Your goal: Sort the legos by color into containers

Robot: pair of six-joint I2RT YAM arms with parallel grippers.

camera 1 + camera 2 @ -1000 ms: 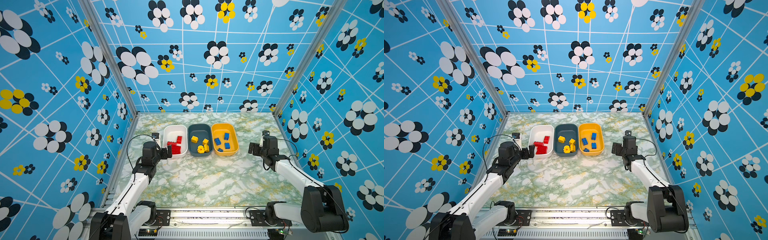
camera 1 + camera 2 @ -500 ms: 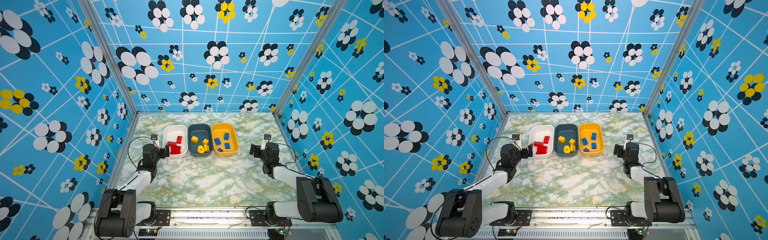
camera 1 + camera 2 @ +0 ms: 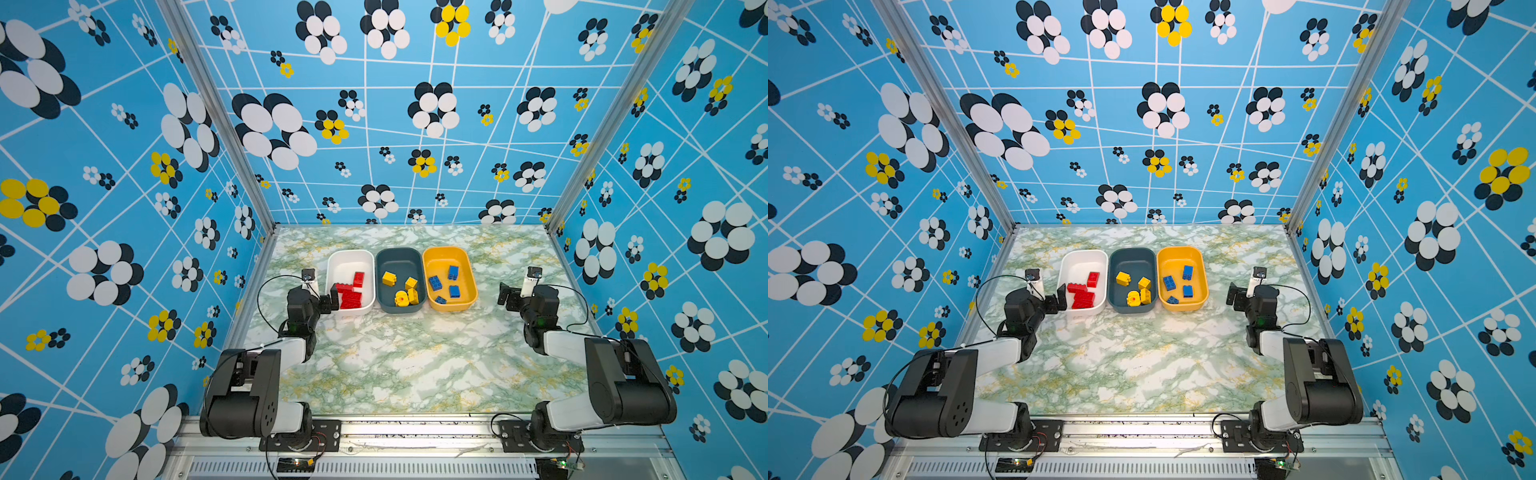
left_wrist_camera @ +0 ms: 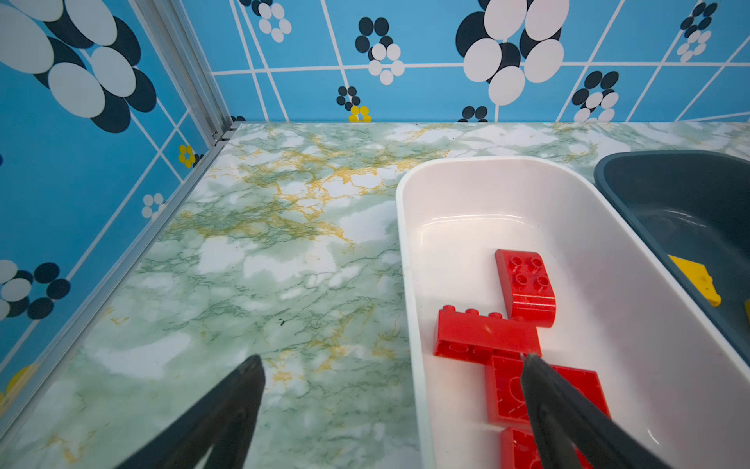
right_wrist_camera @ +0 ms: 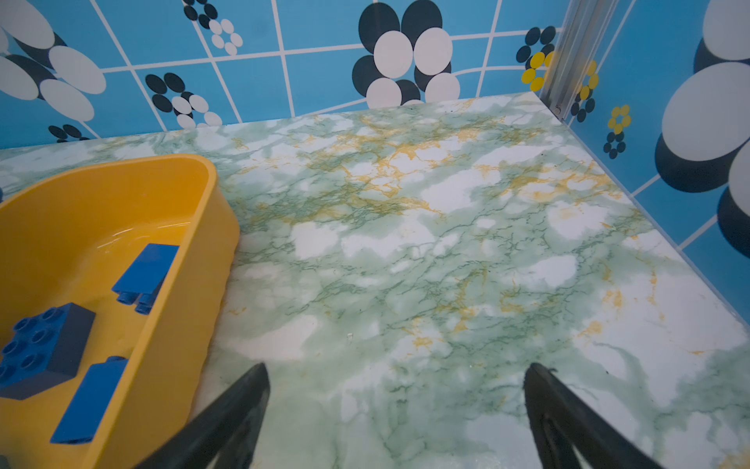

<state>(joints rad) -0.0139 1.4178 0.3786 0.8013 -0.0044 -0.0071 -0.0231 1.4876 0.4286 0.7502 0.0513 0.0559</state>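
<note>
While both grippers hang empty with fingers spread wide, the legos lie sorted by colour in three tubs on the marble table (image 3: pixel 395 361).

White tub (image 3: pixel 349 258), dark teal tub (image 3: pixel 399 254) and yellow-orange tub (image 3: pixel 446 252) stand side by side in a row, each long axis running from the near edge toward the back wall. Red bricks (image 3: pixel 352 291) cluster at the white tub's near end, one long brick (image 4: pixel 485 337) lying crosswise. Yellow bricks (image 3: pixel 409 286), one rounded piece (image 3: pixel 401 298) with a red dot, lie in the teal tub. Blue bricks (image 3: pixel 446 282) lie at mixed angles in the yellow-orange one. The left gripper (image 4: pixel 389 361) has one finger above the red bricks and the other over bare marble, with the tub wall between them. The right gripper (image 5: pixel 395 367) faces the back wall over bare marble, right of the yellow-orange tub and apart from it.
</note>
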